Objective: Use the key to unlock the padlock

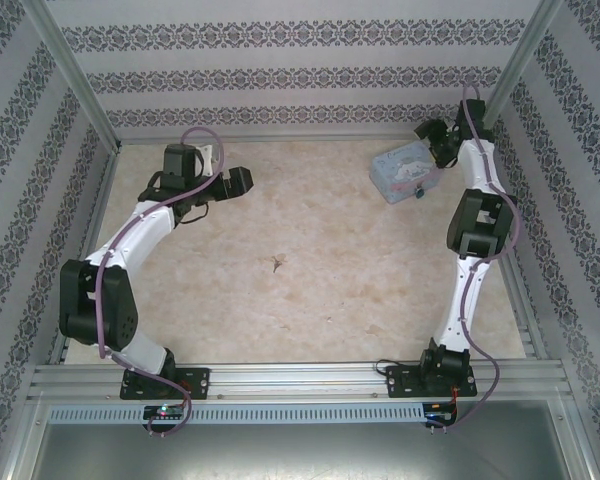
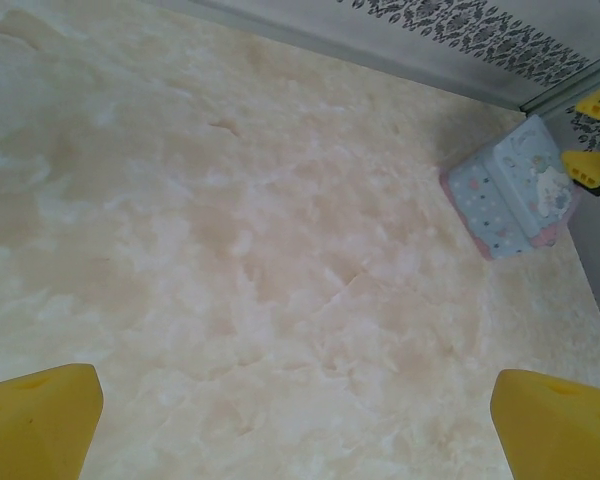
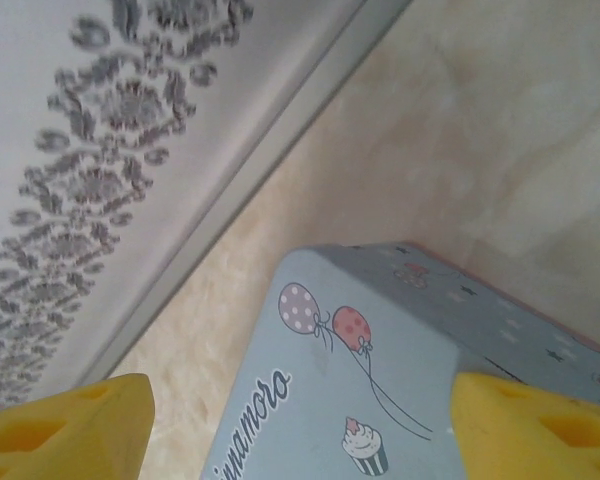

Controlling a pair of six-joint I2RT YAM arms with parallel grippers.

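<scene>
Right gripper (image 3: 300, 428), jaws apart, straddles the tin box (image 1: 404, 172) at the table's (image 1: 310, 230) far right corner, nearer arm by far; small padlock hangs at the tin's front.

Tin box (image 3: 380, 370): pale blue, balloon and cupcake print, between yellow fingers (image 3: 65, 425)
Table (image 3: 500, 130): marbled beige
Wall (image 3: 100, 130): patterned, upper left

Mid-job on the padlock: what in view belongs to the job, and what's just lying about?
Job, likely: right end effector, open astride tin; small padlock on tin.
Lying about: left end effector, open, holding nothing; dark speck, centre, too small to identify.
</scene>
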